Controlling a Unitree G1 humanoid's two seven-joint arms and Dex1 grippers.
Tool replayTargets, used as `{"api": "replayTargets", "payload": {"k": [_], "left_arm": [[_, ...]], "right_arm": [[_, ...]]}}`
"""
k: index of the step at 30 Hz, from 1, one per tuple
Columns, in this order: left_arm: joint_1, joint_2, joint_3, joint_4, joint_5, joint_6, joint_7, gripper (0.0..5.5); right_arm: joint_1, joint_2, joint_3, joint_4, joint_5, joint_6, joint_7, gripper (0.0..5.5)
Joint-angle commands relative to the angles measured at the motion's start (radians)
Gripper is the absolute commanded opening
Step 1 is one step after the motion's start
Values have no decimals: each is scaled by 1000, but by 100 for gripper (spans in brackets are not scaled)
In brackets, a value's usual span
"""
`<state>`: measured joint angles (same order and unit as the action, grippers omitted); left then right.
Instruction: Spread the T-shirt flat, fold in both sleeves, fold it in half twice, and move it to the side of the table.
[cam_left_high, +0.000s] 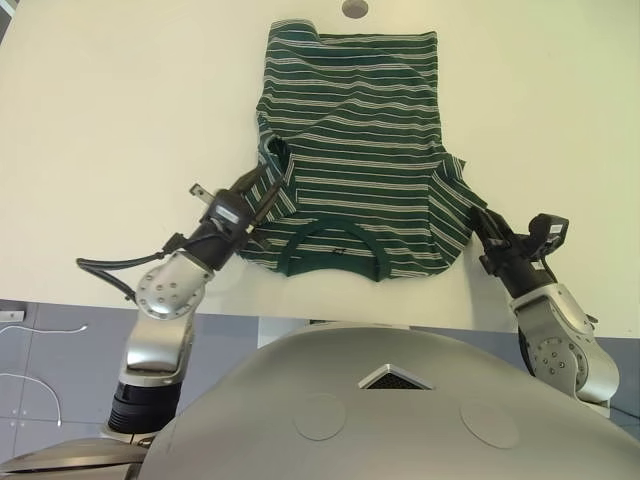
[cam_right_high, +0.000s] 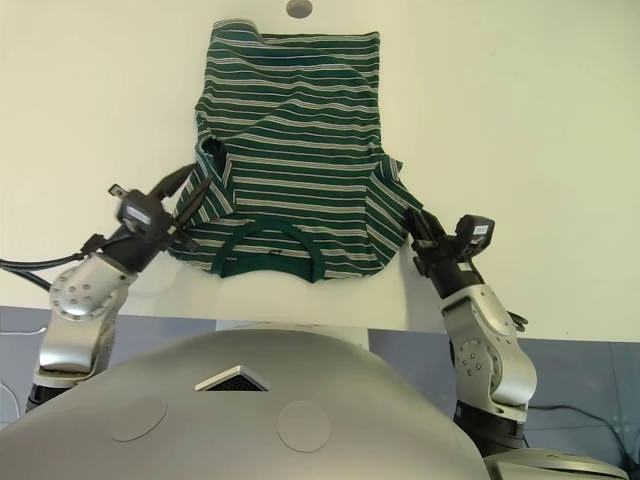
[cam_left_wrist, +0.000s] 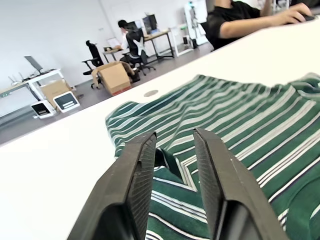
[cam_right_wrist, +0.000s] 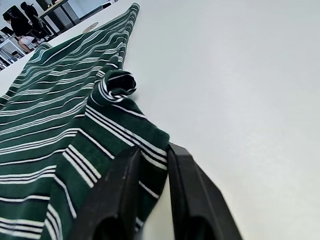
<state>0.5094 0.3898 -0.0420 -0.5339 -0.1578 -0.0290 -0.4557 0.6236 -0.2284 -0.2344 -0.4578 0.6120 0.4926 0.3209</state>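
A green T-shirt (cam_left_high: 360, 130) with white stripes lies on the white table (cam_left_high: 120, 120), its collar (cam_left_high: 335, 250) toward me and its hem at the far side. The left sleeve is bunched inward; the right one sticks out. My left gripper (cam_left_high: 262, 200) hovers open at the shirt's left shoulder; in the left wrist view its fingers (cam_left_wrist: 135, 185) frame the rumpled left sleeve (cam_left_wrist: 165, 160) beyond. My right gripper (cam_left_high: 480, 222) is at the shirt's right shoulder edge. In the right wrist view it (cam_right_wrist: 152, 150) is shut on that fabric, with the curled right sleeve (cam_right_wrist: 117, 82) just past it.
A round grey grommet (cam_left_high: 355, 8) sits in the table just beyond the shirt's hem. Bare tabletop spreads wide to the left and to the right (cam_left_high: 560, 110) of the shirt. The table's near edge (cam_left_high: 60, 297) runs just behind both wrists.
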Motion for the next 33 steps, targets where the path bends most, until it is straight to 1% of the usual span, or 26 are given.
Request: {"api": "replayTargets", "payload": {"k": [1, 2, 4, 6, 8, 10, 12, 14, 17, 19, 20, 21, 22, 23, 26, 27, 28, 30, 33], "left_arm": [[-4, -6, 119, 20, -124, 29, 3, 161], [-8, -10, 150, 41, -143, 38, 14, 161], [-22, -23, 204, 81, -181, 71, 41, 161], [-27, -18, 214, 109, -162, 85, 49, 161], [-6, 21, 190, 110, -96, 50, 13, 161], [-4, 70, 202, 110, -69, 20, -33, 161], [-19, 143, 227, 104, -67, 11, -103, 161], [-33, 252, 235, 97, -44, -10, -207, 161], [-53, 405, 235, 99, -26, -50, -367, 161], [-54, 487, 213, 111, 12, -104, -459, 161], [-37, 525, 196, 112, 36, -141, -506, 161], [-16, 561, 175, 120, 60, -184, -554, 161], [4, 586, 162, 128, 80, -223, -586, 179], [13, 605, 146, 147, 98, -263, -612, 197], [9, 617, 122, 196, 145, -355, -623, 233], [7, 614, 117, 210, 164, -384, -613, 255], [-4, 608, 111, 226, 185, -411, -601, 265], [-22, 594, 105, 256, 238, -461, -563, 270], [-37, 592, 111, 293, 268, -536, -522, 270]], "right_arm": [[-9, -8, 8, 0, -15, 3, 3, 23], [-14, -11, 5, -8, -14, -3, 9, 3], [-27, -19, -15, -48, 5, -16, 26, 1], [-31, -49, -2, -113, 11, -23, 68, 1], [-54, -166, 95, -177, -88, -11, 132, 1], [-95, -255, 173, -217, -160, 21, 161, 1], [-151, -303, 233, -237, -179, 79, 175, 1], [-212, -331, 283, -221, -197, 137, 178, 1], [-271, -350, 318, -176, -208, 194, 184, 1], [-285, -361, 334, -154, -214, 201, 195, 53], [-296, -362, 330, -150, -203, 206, 206, 65], [-304, -367, 314, -158, -181, 209, 225, 92], [-310, -378, 299, -170, -161, 208, 251, 109], [-296, -425, 281, -200, -149, 190, 308, 133], [-233, -565, 213, -268, -125, 145, 467, 174], [-208, -604, 187, -277, -123, 124, 514, 198], [-185, -630, 166, -282, -124, 103, 551, 210], [-151, -669, 151, -269, -161, 38, 603, 243], [-127, -677, 159, -221, -225, -51, 621, 313]]}}
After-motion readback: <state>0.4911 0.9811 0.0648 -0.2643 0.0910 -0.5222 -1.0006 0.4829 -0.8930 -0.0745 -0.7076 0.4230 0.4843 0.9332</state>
